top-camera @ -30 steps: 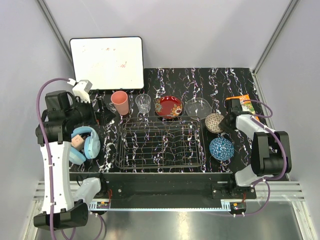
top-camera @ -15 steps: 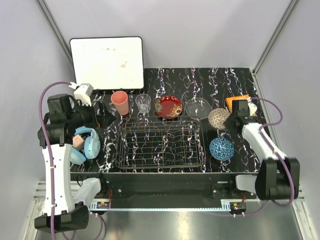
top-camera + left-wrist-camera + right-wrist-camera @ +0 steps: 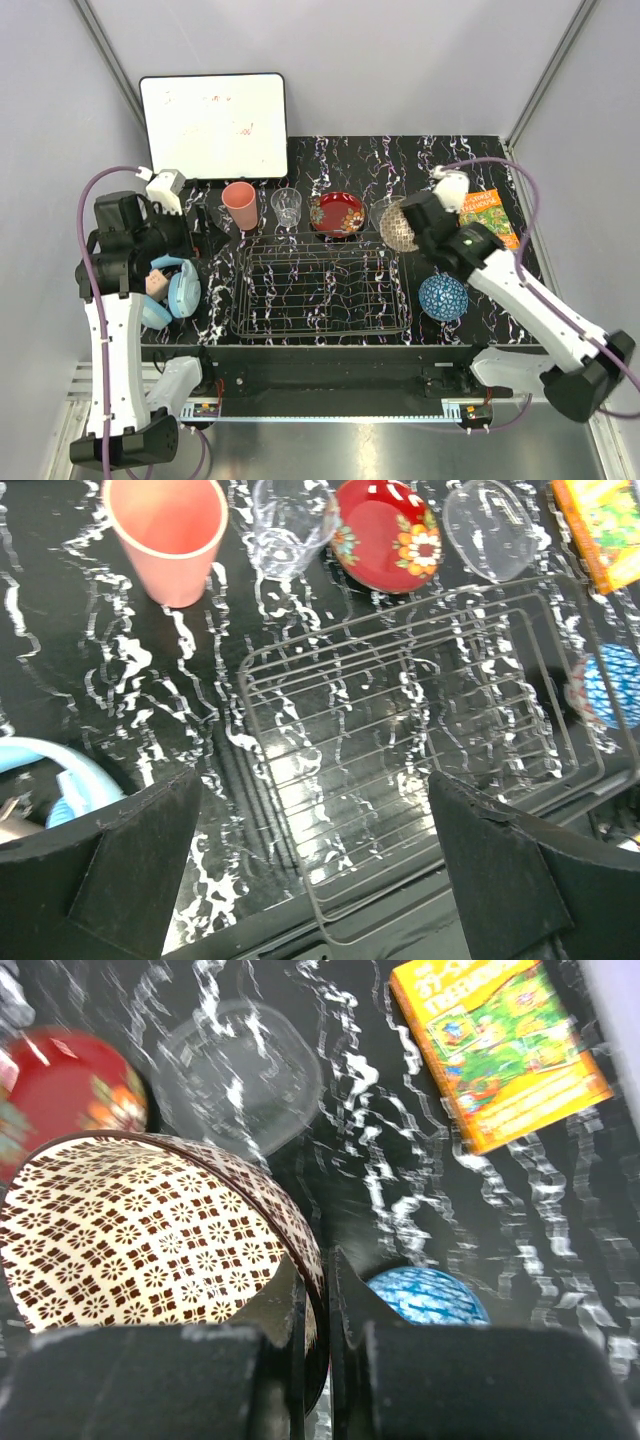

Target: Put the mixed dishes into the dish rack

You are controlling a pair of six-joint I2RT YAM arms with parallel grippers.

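My right gripper (image 3: 412, 224) is shut on the rim of the beige speckled bowl (image 3: 398, 226) and holds it in the air over the back right corner of the dish rack (image 3: 322, 285). In the right wrist view the jaws (image 3: 318, 1272) pinch the bowl's rim (image 3: 140, 1240). The salmon-pink cup (image 3: 238, 205), clear tumbler (image 3: 286, 207), red plate (image 3: 336, 214) and clear glass bowl (image 3: 381, 208) stand in a row behind the rack. The blue bowl (image 3: 442, 297) sits right of the rack. My left gripper (image 3: 203, 226) is open and empty, left of the rack (image 3: 420, 740).
Light-blue headphones (image 3: 170, 290) lie left of the rack, under the left arm. An orange book (image 3: 490, 215) lies at the back right. A white board (image 3: 213, 125) leans at the back left. Grey walls close in both sides.
My right arm has lifted the beige bowl and swung it left, from right of the rack to its back right corner. The left arm has barely moved.
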